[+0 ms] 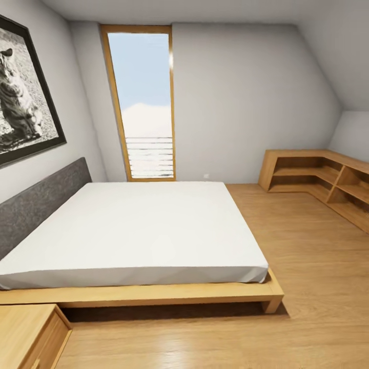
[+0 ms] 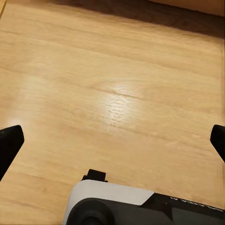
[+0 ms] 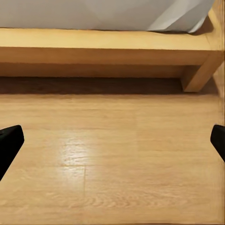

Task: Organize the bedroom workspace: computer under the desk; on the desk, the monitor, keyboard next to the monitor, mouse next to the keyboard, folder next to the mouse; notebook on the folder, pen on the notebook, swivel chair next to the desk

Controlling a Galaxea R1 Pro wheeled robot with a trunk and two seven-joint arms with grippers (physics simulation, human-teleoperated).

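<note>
Both sets of jaws stand wide apart and empty. The left gripper (image 2: 112,136) hangs over bare wood floor (image 2: 117,84), its dark fingertips (image 2: 9,140) just poking in at either edge of its wrist view, with a white and black part of the robot below them. The right gripper (image 3: 112,140) hangs the same way, spread and holding nothing, pointed at the floor in front of the bed frame (image 3: 93,47), with the corner of the white mattress (image 3: 117,14) above it.

From the head, we're in the bedroom, facing the bed (image 1: 138,225): grey headboard (image 1: 36,200), framed cat picture (image 1: 23,87), tall window (image 1: 143,102), a low wood shelf unit (image 1: 328,179) along the far right wall, a wood cabinet corner (image 1: 31,333) at lower left. No desk, chair, computer or folder here, so where they stand I can't tell from this spot.

This looks like a search leg. The good move, I'd say, is to turn the base and sweep the room until the desk comes up, keeping the arms tucked clear of that bed frame while rolling.
</note>
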